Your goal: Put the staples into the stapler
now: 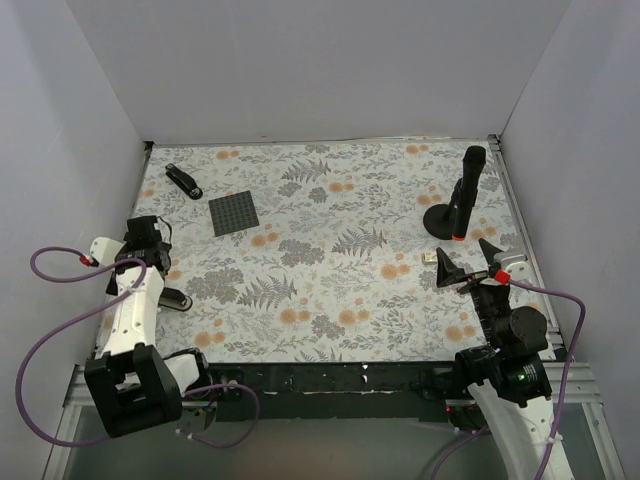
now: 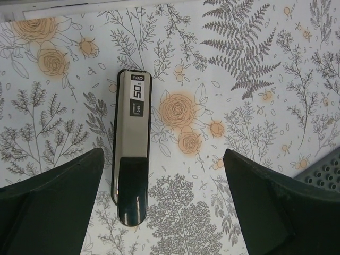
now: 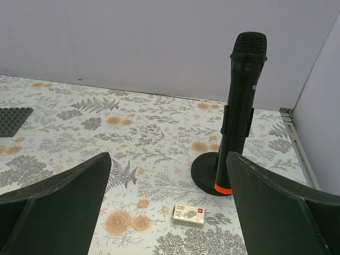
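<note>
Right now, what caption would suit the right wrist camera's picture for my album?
Open right pincer above a floral table, a box of staples ahead, a black microphone on its round stand beyond.

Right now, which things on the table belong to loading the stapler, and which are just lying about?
For the job: stapler, staple box.
Lying about: microphone, grey studded plate.
</note>
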`<action>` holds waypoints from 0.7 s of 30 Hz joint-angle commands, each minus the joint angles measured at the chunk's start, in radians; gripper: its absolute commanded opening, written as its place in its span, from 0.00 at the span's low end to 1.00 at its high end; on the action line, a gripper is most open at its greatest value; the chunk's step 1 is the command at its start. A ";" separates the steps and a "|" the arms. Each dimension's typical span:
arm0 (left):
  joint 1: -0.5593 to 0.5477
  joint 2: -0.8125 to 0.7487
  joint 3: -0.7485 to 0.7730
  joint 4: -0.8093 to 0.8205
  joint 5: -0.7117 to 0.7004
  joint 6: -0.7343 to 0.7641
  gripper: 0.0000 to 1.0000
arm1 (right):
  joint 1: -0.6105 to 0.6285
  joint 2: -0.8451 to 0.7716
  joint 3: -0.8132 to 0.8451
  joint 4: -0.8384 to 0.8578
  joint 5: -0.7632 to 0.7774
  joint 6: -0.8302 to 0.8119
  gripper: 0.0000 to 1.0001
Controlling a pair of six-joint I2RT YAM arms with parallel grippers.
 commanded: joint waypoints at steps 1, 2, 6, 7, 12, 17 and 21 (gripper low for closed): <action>0.070 0.052 -0.027 0.102 0.116 -0.042 0.95 | 0.013 -0.168 0.020 0.050 0.008 0.002 0.98; 0.102 0.076 -0.032 0.113 0.130 -0.053 0.94 | 0.013 -0.165 0.020 0.050 0.008 0.001 0.98; 0.158 0.162 -0.050 0.153 0.170 -0.073 0.88 | 0.016 -0.160 0.020 0.047 0.008 -0.001 0.98; 0.164 0.176 -0.052 0.153 0.167 -0.078 0.86 | 0.016 -0.159 0.020 0.049 0.007 -0.001 0.98; 0.167 0.224 -0.061 0.166 0.169 -0.069 0.77 | 0.016 -0.157 0.020 0.049 0.008 -0.002 0.98; 0.165 0.260 -0.070 0.170 0.206 -0.067 0.64 | 0.016 -0.156 0.017 0.053 0.008 -0.002 0.98; 0.164 0.251 -0.069 0.165 0.268 -0.071 0.48 | 0.016 -0.156 0.018 0.053 0.007 -0.002 0.98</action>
